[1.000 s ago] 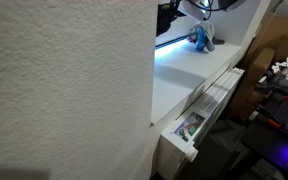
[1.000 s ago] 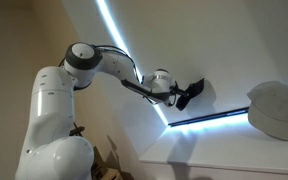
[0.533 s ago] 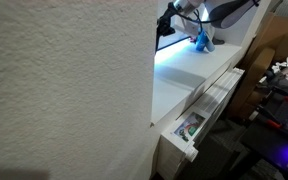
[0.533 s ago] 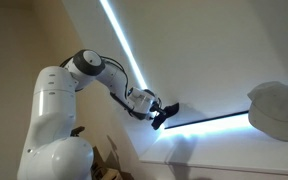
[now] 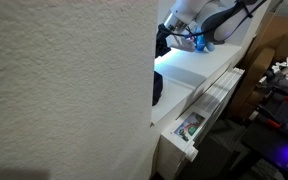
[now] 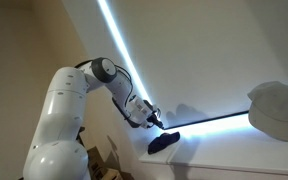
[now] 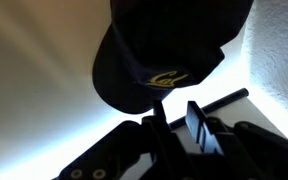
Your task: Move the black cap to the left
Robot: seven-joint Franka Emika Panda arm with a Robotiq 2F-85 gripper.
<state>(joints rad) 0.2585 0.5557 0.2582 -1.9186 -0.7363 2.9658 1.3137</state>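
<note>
Count one black cap (image 6: pixel 164 143), one white cap (image 6: pixel 279 110), one upright blue and white object (image 5: pixel 204 40), and one arm carrying one end effector (image 6: pixel 156 127). You will also see one drawer (image 5: pixel 189 128) standing open below the front edge of the counter (image 6: pixel 242 163). In the wrist view, check the end effector (image 7: pixel 177 112): its two fingers (image 7: pixel 198 120) stand apart, and a strip of the lit counter surface shows in the gap between them. Nothing is visible inside that gap. The brim of the black cap (image 7: pixel 169 45) ends just beyond the fingertips, with its yellow emblem facing the camera. The tips do not touch the brim. In an exterior view, the black cap lies flat on the counter at the corner nearest the robot's base. The end effector is angled down directly above it and just beside it, and the gap between the two is small but brightly lit. The white cap sits at the opposite end of the counter, against the back edge and well apart from the black cap. The blue and white object stands near the back edge, close to the arm.
</note>
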